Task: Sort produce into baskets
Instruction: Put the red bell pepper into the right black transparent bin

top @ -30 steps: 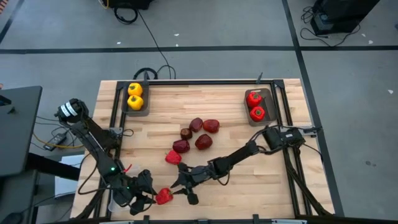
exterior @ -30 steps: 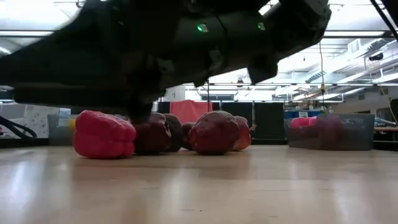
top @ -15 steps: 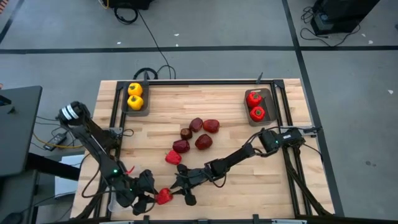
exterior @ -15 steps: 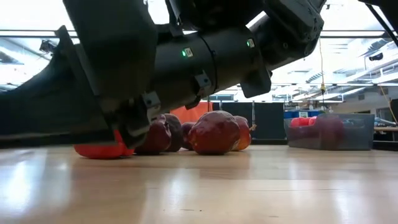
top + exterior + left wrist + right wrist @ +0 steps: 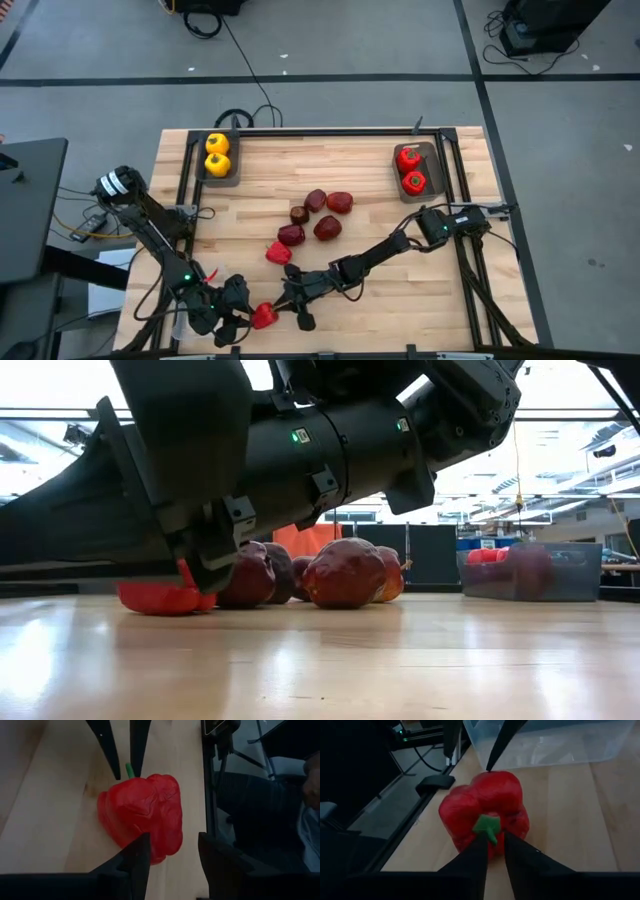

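Down at the near edge of the butcher-block table [image 5: 400, 300], both dark arms meet over one glossy, lumpy red bell pepper [image 5: 264, 316] with a short green stem [image 5: 488, 827]. The left gripper [image 5: 240, 316] comes at it from the table's near-left corner. Its two flat black fingers [image 5: 134, 865] stand a little apart, one pressed to the pepper's waxy skin and the other just beside it; whether it truly has hold of the pepper I cannot tell. The right gripper [image 5: 288, 306] reaches in from the opposite side, its slim tapered fingers [image 5: 470, 865] drawn close together around the stem, nearly pinching it. I cannot say that they have gripped it.

Beside the pepper, toward the left arm, stands a clear plastic tray [image 5: 545, 742] with thin see-through walls.

Further in, near the middle of the pale wooden planks, lies a loose cluster: another bright red pepper [image 5: 278, 253] nearest, then several dark maroon, roundish fruits [image 5: 327, 229] with a dull shine, some touching each other.

At the far left corner a shallow dark grey tray [image 5: 199, 168] holds two smooth yellow bell peppers [image 5: 217, 154], one behind the other. At the far right, a matching grey tray [image 5: 432, 165] holds two red peppers [image 5: 410, 170] with green tops.
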